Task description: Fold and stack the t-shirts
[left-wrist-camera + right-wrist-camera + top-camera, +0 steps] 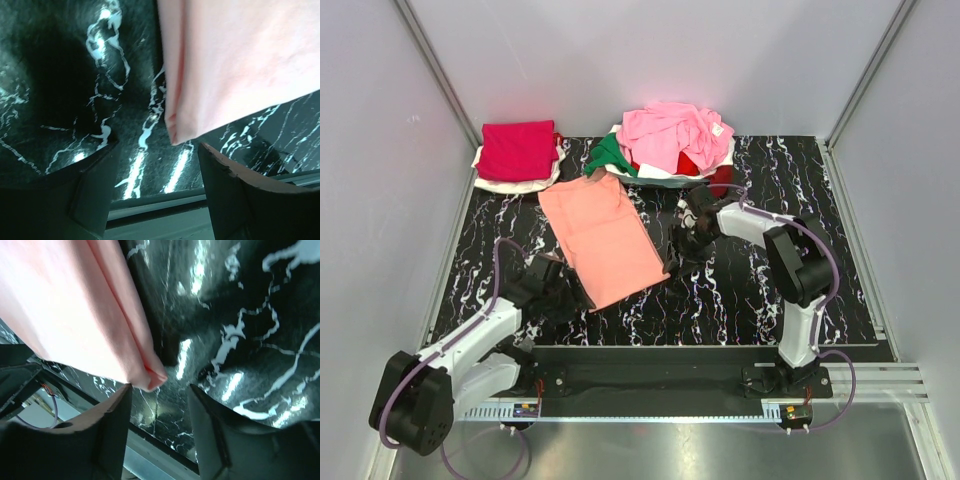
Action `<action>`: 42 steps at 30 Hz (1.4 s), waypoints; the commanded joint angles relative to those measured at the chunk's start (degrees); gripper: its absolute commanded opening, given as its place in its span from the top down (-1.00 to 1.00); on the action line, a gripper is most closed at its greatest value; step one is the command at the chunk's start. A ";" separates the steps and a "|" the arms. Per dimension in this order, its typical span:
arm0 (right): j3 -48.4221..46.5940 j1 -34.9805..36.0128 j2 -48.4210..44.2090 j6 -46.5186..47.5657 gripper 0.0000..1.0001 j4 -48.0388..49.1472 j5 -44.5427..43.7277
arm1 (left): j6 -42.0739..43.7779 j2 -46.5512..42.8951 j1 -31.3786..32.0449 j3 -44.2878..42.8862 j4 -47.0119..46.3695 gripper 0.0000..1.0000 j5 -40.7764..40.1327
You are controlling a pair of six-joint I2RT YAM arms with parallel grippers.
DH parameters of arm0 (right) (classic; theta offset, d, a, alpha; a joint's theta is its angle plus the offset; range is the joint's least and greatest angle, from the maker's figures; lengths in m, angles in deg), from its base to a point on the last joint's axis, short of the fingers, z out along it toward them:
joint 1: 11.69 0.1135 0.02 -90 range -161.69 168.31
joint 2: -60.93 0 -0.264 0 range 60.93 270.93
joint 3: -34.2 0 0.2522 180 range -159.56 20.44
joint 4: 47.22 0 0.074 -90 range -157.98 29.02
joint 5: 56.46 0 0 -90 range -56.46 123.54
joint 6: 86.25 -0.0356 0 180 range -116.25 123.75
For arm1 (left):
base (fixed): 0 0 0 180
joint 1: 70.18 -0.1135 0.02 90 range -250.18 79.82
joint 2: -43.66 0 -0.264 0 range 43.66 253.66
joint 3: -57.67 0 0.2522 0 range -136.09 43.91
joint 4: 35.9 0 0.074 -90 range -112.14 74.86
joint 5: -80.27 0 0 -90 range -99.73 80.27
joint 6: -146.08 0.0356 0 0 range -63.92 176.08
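Both sets of jaws stand apart, clamped on nothing. The left gripper (157,150) hovers at the near left corner of the salmon-orange t-shirt (605,240). The right gripper (160,390) straddles its near right corner, the cloth just beside one finger. The shirt lies mid-mat (740,290) as a long folded strip running from 11 towards 5 o'clock.

I'd say each jaw should bite every layer at its corner. Both should then lift evenly and carry the hem towards 11.

I see no sure container. At 12 o'clock the pink shirt (670,135), green shirt (608,155) and red shirt (692,162) heap on something white, and I cannot tell whether that is a basket or a shirt. At 10 o'clock the crimson shirt (517,150) sits folded on a white shirt (510,184).
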 commanded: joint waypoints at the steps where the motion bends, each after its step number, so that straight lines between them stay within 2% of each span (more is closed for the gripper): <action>1: -4.49 -0.13 1.76 0.26 -0.08 -0.14 2.03 | -1.44 0.90 0.44 0.54 -4.45 -0.38 1.24; 10: -8.98 0.57 5.01 2.37 0.22 -5.24 2.64 | -2.49 2.30 1.32 0.90 -5.59 -0.36 0.45; 15: -10.21 1.01 6.07 3.34 0.22 -9.28 3.26 | -3.11 3.27 2.20 0.90 -6.20 -0.30 0.10; 17: -9.69 1.01 5.37 3.25 0.03 -10.34 2.82 | -3.37 3.45 2.64 0.90 -6.21 -0.28 -0.08; 19: -8.19 1.01 4.67 2.99 -0.06 -10.52 1.94 | -3.55 3.71 2.82 0.98 -6.38 -0.28 -0.26; 23: -7.40 1.01 4.66 2.55 -0.11 -10.34 1.50 | -3.81 4.59 3.17 1.25 -7.26 -0.23 -0.35; 29: -9.86 1.89 7.03 3.69 -0.05 -12.19 1.59 | -3.99 5.47 3.52 0.98 -7.79 -0.17 -0.69; 32: -10.65 2.68 7.91 3.51 -0.08 -12.45 1.24 | -3.99 5.73 3.61 0.98 -8.05 -0.17 -0.87; 37: -10.30 3.74 8.09 1.76 -0.09 -9.66 2.11 | -4.08 5.65 3.70 1.07 -8.05 -0.17 -1.14; 40: -9.16 3.74 7.48 -0.17 -0.01 -7.02 1.94 | -3.90 5.73 3.70 1.07 -7.88 -0.16 -1.31; 42: -9.24 3.74 7.74 -0.88 0.14 -6.57 1.94 | -3.90 5.73 3.70 1.07 -7.96 -0.15 -1.31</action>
